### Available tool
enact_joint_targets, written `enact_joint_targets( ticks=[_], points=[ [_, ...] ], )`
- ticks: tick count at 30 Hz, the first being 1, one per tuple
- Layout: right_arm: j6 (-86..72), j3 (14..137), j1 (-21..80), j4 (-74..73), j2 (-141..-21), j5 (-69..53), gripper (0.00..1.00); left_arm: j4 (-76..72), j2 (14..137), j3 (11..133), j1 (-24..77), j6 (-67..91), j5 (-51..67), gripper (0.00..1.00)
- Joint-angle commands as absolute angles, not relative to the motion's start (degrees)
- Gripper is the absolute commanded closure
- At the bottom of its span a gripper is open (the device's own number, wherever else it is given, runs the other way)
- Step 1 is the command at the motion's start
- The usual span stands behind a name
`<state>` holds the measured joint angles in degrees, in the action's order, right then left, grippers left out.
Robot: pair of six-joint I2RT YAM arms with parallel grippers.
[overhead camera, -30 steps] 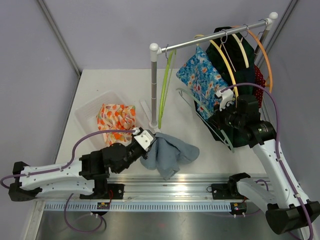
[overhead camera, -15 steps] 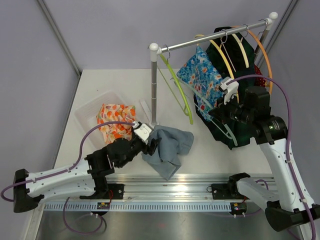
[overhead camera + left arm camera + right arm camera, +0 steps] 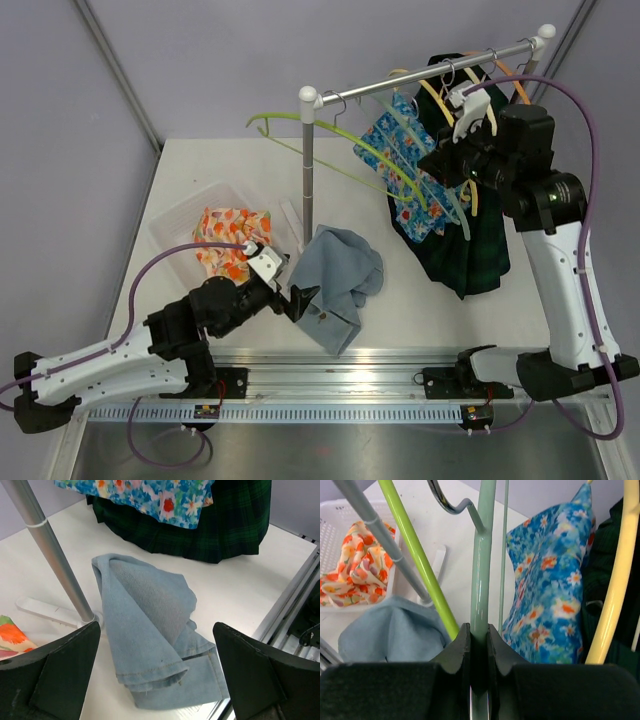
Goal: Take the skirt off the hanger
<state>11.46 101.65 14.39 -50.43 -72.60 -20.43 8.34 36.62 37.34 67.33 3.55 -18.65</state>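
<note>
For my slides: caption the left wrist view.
Open left end effector facing a folded denim skirt on the table by the pole; floral garment, plaid garment behind.

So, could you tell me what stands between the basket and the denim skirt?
The rack's upright pole, with its white foot; the left wrist view shows it.

Fixed view high above the near table (image 3: 230,165) edge; wrist views close along their jaws; denim skirt (image 3: 335,280) common to all.
</note>
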Motion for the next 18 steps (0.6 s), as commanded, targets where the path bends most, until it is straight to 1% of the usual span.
enact_joint_targets(
  ticks=[1,7,12,18],
  points=[
    [10.11,107.83,16.17,-49.22,-76.37,-18.12,1.0,10.46,35.42,38.85,67.15,4.84,-16.7,0.01],
    [8.53,115.56,20.3,-49.31,-83.66,-15.13,1.0,10.11,34.02,36.57,67.32,2.55,-15.12,0.01],
    [8.26,118.3,23.64,-49.22,-86.66,-12.66,1.0,9.58,32.7,34.37,67.24,0.7,-14.77,0.01],
    [9.31,118.48,26.18,-50.18,-88.59,-10.73,1.0,8.27,31.46,33.05,67.24,0.62,-15.38,0.01]
  ],
)
